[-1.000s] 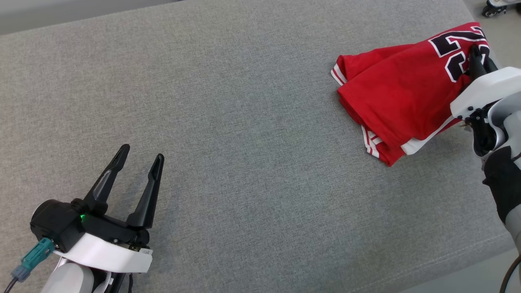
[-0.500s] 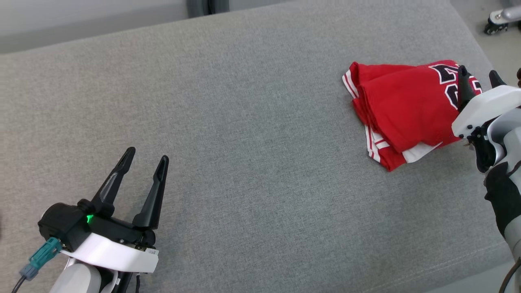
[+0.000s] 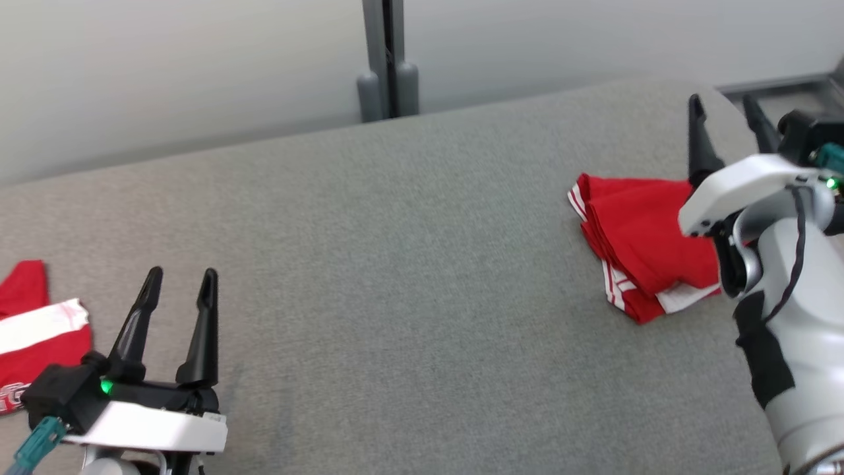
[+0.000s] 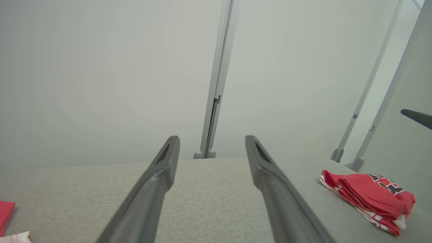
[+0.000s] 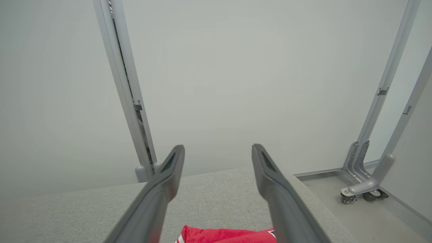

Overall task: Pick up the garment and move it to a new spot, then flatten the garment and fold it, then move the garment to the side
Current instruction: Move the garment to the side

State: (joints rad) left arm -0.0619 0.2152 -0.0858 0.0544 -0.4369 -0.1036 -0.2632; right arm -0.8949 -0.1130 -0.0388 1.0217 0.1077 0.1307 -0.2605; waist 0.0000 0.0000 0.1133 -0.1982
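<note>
Folded red jersey point(image 3: 633, 244) lying near the right edge of a grey fabric table point(image 3: 395, 264).
Pale wall panels point(image 3: 198, 79) and a grey metal post point(image 3: 388, 59) stand behind the far edge. My right gripper point(image 3: 721, 105) is open and empty, fingers spread over the jersey's right end. My left gripper point(image 3: 182, 277), also open, is near the front left corner beside another red and white cloth point(image 3: 33, 323).

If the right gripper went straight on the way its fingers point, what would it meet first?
Probably nothing close: the open right gripper points above the folded red garment and past the grey table, toward the pale wall. Depth is unclear.
</note>
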